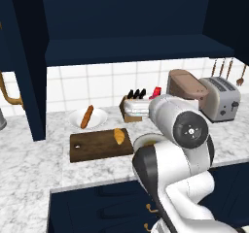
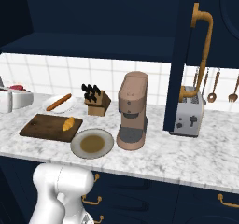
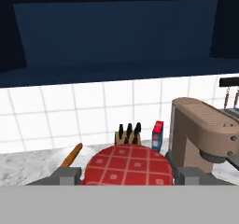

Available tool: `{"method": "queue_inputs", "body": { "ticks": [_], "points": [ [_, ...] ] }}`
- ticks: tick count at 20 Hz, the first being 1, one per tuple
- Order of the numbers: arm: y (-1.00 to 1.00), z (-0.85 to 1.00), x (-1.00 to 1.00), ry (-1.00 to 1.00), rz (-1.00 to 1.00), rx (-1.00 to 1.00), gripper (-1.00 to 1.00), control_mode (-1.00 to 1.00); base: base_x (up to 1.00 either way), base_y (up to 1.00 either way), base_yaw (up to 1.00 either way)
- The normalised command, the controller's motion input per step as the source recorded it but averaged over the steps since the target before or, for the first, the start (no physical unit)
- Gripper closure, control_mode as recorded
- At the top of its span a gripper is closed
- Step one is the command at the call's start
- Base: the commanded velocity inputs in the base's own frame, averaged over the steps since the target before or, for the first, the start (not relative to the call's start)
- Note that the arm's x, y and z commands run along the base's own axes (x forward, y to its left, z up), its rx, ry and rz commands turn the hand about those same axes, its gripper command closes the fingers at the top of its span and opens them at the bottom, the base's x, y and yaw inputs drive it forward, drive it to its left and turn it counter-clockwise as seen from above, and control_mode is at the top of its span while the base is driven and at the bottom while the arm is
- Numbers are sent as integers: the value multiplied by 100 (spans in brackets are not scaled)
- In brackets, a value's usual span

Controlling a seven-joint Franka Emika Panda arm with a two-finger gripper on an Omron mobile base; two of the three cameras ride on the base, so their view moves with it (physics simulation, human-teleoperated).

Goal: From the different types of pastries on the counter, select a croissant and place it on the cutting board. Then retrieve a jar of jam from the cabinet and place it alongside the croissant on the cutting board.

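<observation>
**pandafan:** ok biggest stuff first. The navy cabinet point(image 1: 136, 23) hangs over the marbled counter point(image 1: 29, 164), shelf open. The cutting board point(image 1: 97, 147) lies flat on the counter, and the croissant point(image 1: 118, 136) sits on its right end, near the back corner.

**kitchen_sim_guy:** What's around the board?

**pandafan:** White plate point(image 1: 99, 116) just behind it with the long baguette-like pastry point(image 1: 87, 116) lying across it. In the right base view a second plate point(image 2: 92, 143) with a brown middle sits at the board's front right corner, and the tan coffee machine point(image 2: 132, 111) is right beside that. Knife block point(image 2: 95, 101) stands back by the tiles, toaster point(image 2: 189, 117) further right.

**kitchen_sim_guy:** And the jam? Claw?

**pandafan:** Hand view has the gripper point(image 3: 126, 174) clamped on the jar of jam point(image 3: 125, 165), a finger point(image 3: 65, 175) against either side of the red checked lid. The hand hangs above the counter, up off the surface, looking at the knife block with a small red-and-blue box point(image 3: 158, 135) next to it. From the left base view the arm hides most of the jar; it's over the counter just right of the board, not touching it.
</observation>
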Motion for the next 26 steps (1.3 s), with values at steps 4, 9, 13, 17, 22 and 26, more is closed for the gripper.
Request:
{"method": "queue_inputs", "body": {
  "ticks": [4,9,13,17,22,26],
  "points": [
    [1,-100,14,-33,-13,0,100,-100,0,0,0],
    [0,-100,39,-37,-6,0,100,-100,0,0,0],
    [1,-94,57,-12,-18,1,100,-100,0,0,0],
    [4,-94,57,0,-17,3,100,-100,0,0,0],
    [30,-68,58,2,-11,2,100,-100,0,0,0],
    [34,-51,59,20,0,12,100,-100,0,0,0]
  ]
}}
